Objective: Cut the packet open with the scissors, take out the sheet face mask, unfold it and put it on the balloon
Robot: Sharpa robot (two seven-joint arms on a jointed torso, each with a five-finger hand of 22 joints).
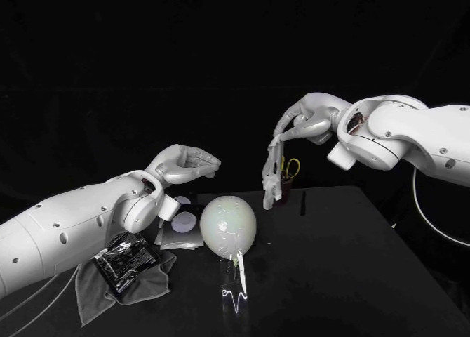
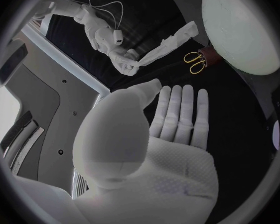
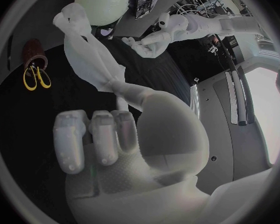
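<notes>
Head view: my right hand (image 1: 306, 128) is pinching the limp, crumpled white sheet mask (image 1: 273, 168) in its fingers, so it is dangling as a long twisted strip over the black counter (image 1: 336, 281). My left hand (image 1: 186, 165) is hovering palm sideways, fingers loosely apart, gripping nothing. The smooth, egg-shaped pale balloon (image 1: 228, 223) is lying on the counter near the glossy black packet (image 1: 126, 258).
</notes>
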